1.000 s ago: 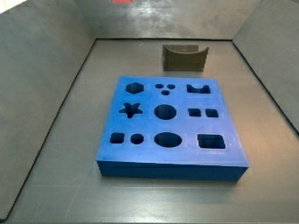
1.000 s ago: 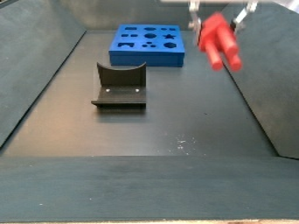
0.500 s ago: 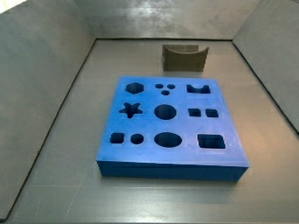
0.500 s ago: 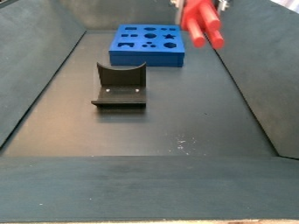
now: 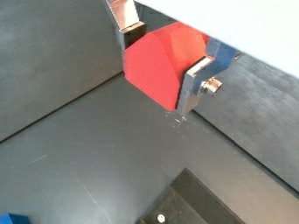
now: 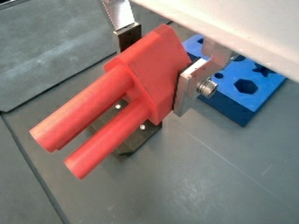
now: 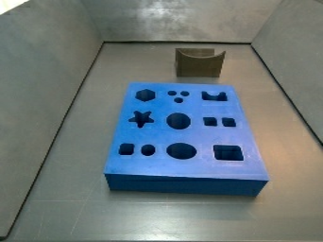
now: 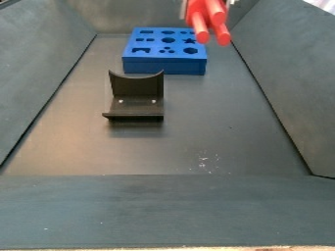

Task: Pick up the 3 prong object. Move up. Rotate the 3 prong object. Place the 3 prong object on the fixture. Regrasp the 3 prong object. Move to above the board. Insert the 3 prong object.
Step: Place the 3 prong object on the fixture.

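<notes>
The tool (image 6: 149,66) is pinching the 3 prong object (image 6: 122,101); in both wrist views its silver finger plates press on opposite faces of the red-orange block (image 5: 162,68), one plate (image 6: 193,86) carrying a visible screw. In a wrist view the round prongs (image 6: 82,131) project away from the tool, side by side; only two are visible there. In a side view the 3 prong object (image 8: 207,18) sits at the upper edge of the picture, raised off the floor, prongs slanting downward; it appears in front of the right end of the board (image 8: 167,49), and whether it is directly above the board cannot be told; the tool itself is cut off by the picture edge. The fixture (image 8: 135,96) stands on the dark floor (image 8: 170,147), nearer the camera than the board and apart from it. In a side view the board (image 7: 183,137) lies flat with star, hexagon, round and square cut-outs all unoccupied; the fixture (image 7: 199,62) stands beyond it near the back wall.
</notes>
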Available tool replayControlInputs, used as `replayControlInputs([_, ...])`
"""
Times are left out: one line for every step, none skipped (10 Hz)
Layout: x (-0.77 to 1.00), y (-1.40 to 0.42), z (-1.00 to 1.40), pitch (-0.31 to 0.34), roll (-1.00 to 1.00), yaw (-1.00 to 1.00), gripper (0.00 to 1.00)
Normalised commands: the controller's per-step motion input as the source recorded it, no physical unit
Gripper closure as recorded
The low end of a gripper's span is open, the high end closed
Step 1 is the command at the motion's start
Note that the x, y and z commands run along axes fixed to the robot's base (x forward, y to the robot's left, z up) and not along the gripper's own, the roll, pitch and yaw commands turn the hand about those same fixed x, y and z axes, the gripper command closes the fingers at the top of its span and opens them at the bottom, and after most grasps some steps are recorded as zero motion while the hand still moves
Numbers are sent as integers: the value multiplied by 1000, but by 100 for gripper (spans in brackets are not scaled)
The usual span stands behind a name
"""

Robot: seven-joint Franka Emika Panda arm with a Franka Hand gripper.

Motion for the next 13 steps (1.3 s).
replayControlInputs([1000, -30, 47, 133, -84, 32, 100])
replayControlInputs([1000, -23, 38, 138, -78, 33, 100])
replayControlInputs([1000, -20, 37, 146, -77, 35, 100])
replayControlInputs([942, -12, 30, 154, -78, 35, 100])
replayControlInputs([1000, -410, -324, 68, -1000, -30, 100])
replayControlInputs([1000, -402, -335, 64, -1000, -39, 100])
replayControlInputs([1000, -290, -275, 61, -1000, -51, 100])
replayControlInputs([1000, -210, -208, 63, -1000, -58, 100])
replayControlInputs([1000, -148, -149, 82, -1000, -63, 100])
replayControlInputs([1000, -102, -116, 95, -1000, -69, 100])
replayControlInputs([991, -53, -94, 101, -1000, -77, 100])
replayControlInputs([885, -3, -61, 106, -1000, -91, 100])
replayControlInputs([805, 19, -41, 110, -1000, -103, 100])
